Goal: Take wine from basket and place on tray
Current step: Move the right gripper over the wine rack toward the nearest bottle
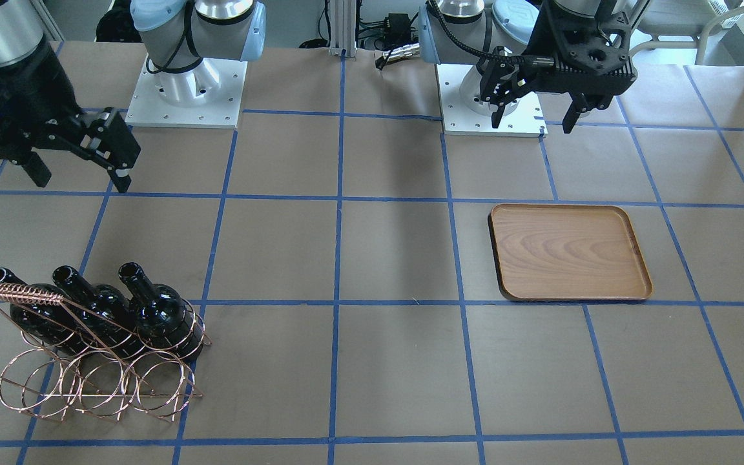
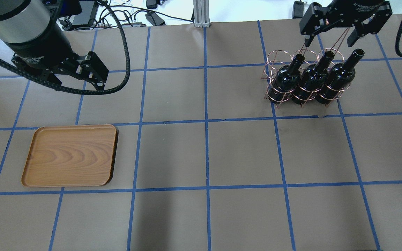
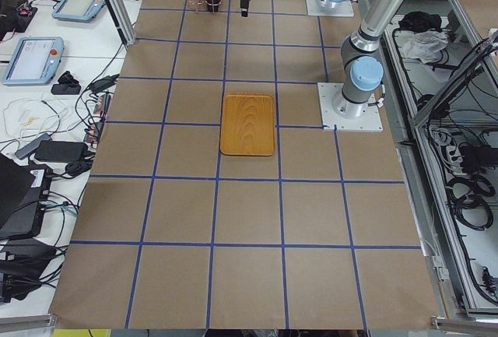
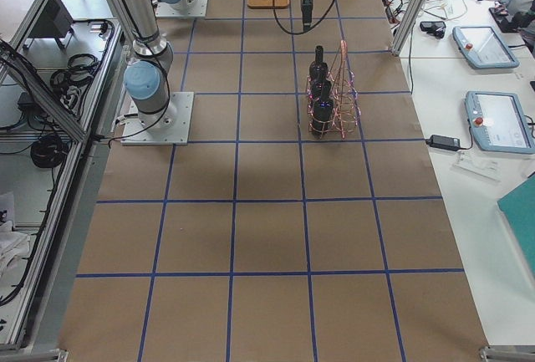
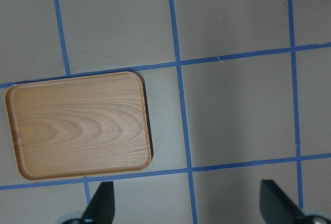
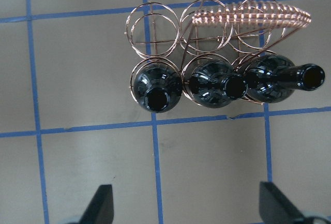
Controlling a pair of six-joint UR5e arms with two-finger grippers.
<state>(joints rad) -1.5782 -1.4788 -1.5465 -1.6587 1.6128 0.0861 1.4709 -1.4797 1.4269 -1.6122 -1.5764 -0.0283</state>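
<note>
Starting on my left, my left claw (image 1: pixel 532 118) hangs over the surface (image 2: pixel 204 153) with its fingers spread wide and nothing between them. Its wrist view looks down on the wooden tray (image 2: pixel 70 155), which lies flat and bare. Well apart from the tray, over on my right side, stands the wire basket (image 6: pixel 243 18), with three dark bottles (image 2: pixel 311 81) standing mouth-up in one row of its loops. The other row of loops, under the braided handle, holds nothing. My right claw (image 2: pixel 329 41) hovers above the basket, fingers wide and touching nothing. I judge this to be the approach before the first grasp, since every bottle sits in the basket and none is on the tray. Next, I think the right claw must come down over one neck, most easily an end bottle (image 2: pixel 286 78), close firmly on the glossy glass, and lift straight up so the body clears its loop without snagging the wire or dragging the basket. Then comes a long carry across to the tray, or a hand-over to my left claw.
</note>
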